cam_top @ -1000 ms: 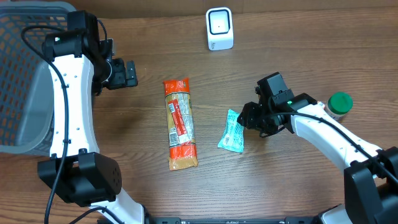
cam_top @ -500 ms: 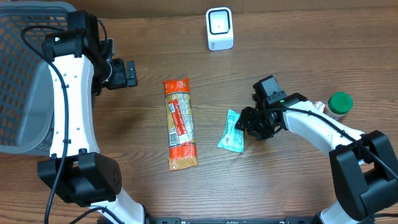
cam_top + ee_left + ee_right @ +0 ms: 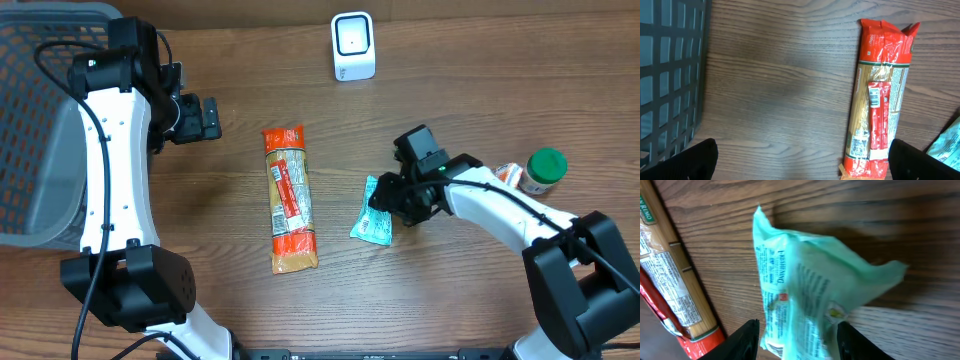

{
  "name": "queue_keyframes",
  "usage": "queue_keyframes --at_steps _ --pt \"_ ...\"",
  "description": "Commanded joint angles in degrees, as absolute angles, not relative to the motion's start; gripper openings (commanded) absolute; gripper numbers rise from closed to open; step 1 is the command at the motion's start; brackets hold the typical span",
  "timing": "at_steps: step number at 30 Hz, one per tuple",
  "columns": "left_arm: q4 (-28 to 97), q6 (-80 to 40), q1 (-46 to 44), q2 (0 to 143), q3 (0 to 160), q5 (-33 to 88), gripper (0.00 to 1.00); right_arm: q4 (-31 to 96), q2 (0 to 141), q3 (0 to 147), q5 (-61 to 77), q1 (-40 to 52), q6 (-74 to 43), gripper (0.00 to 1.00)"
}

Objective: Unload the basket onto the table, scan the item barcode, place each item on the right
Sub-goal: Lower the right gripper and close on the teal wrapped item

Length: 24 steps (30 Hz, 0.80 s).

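A small teal packet (image 3: pixel 373 220) lies on the wooden table, right of centre. My right gripper (image 3: pixel 386 198) is down over its right end. In the right wrist view the packet (image 3: pixel 805 290) sits crumpled between the two black fingers (image 3: pixel 746 341), and the right gripper (image 3: pixel 797 341) is open around it with a little gap on the left side. The white barcode scanner (image 3: pixel 353 46) stands at the back centre. My left gripper (image 3: pixel 211 117) hangs wide open and empty at the left, near the basket.
A long orange pasta packet (image 3: pixel 289 198) lies left of the teal packet, also seen as the pasta packet (image 3: pixel 880 110) from the left wrist. A dark mesh basket (image 3: pixel 40 120) fills the far left. A green-capped bottle (image 3: pixel 545 168) lies at the right.
My right gripper has slid left across the table until its fingers straddle the teal packet's end. Its jaws kept the same width. The left arm has not moved.
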<state>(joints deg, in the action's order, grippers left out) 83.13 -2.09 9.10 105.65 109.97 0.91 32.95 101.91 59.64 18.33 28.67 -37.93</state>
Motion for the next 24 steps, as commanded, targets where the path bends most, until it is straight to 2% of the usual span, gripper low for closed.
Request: queue_keyframes --at_steps 1,20,22,24 --pt "83.1 -1.3 9.0 104.2 111.0 1.3 1.0 32.6 103.0 59.2 13.6 30.3 -42.1 0.52" --pt "83.1 -1.3 9.0 104.2 111.0 1.3 1.0 29.4 103.7 56.8 14.6 30.1 -45.9 0.44" --pt "83.1 -1.3 9.0 104.2 111.0 1.3 1.0 28.5 103.7 56.1 14.8 29.8 -46.5 0.4" --pt "83.1 -1.3 9.0 104.2 111.0 1.3 1.0 28.2 103.7 55.9 15.1 29.7 -46.5 0.31"
